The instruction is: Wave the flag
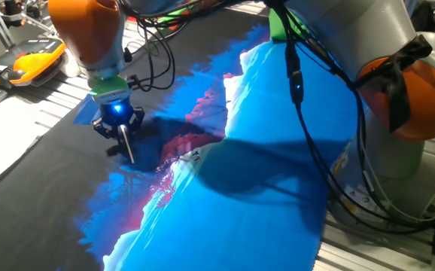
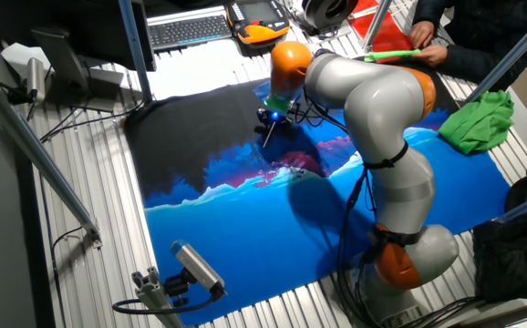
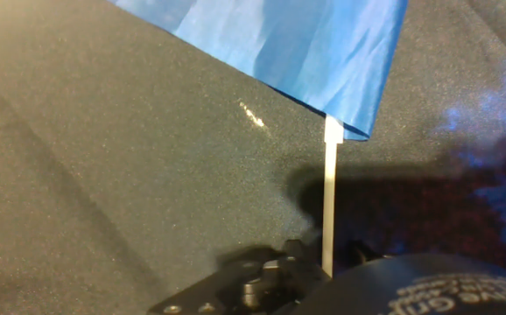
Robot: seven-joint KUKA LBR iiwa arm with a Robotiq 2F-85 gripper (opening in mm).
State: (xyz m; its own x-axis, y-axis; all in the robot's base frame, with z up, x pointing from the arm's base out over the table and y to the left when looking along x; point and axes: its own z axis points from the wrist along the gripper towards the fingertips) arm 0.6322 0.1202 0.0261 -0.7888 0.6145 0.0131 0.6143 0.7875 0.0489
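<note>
**Flag lying on the cloth, its stick between open fingers**

While the arm reaches toward the left in one fixed view, the gripper (image 1: 120, 124) hangs over the tablecloth (image 1: 263, 203), a thin pale stick slanting below it. From the other fixed view, the gripper (image 2: 269, 118) sits at the far edge of the cloth. On the hand view, the flag (image 3: 288, 44) lies ahead, stick not yet clamped at its lower end. Judgement: light, limp cloth, slender stick; hold low, firmly.

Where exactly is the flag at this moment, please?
The flag lies on the black part of the tablecloth, its white stick between the gripper's open fingers; the hand view shows its blue cloth.
</note>
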